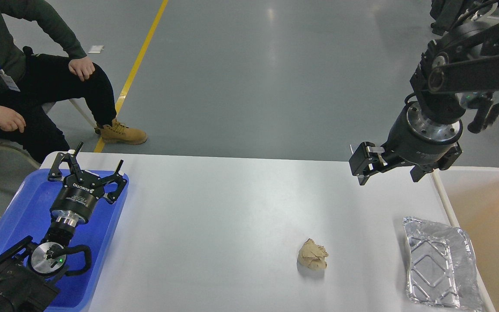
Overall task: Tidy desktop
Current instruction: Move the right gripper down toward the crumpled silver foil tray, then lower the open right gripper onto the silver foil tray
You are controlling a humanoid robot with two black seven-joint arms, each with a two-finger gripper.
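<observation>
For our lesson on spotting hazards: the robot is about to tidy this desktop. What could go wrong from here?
1. The foil tray lies at the right edge of the desktop; a clumsy grasp might push it off.
2. The crumpled paper ball is light and may slip away from closing fingers.
3. A seated person is near the left gripper.

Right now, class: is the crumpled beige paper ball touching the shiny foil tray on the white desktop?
Apart. The head view shows bare white desktop between the crumpled beige paper ball and the shiny foil tray.
</observation>
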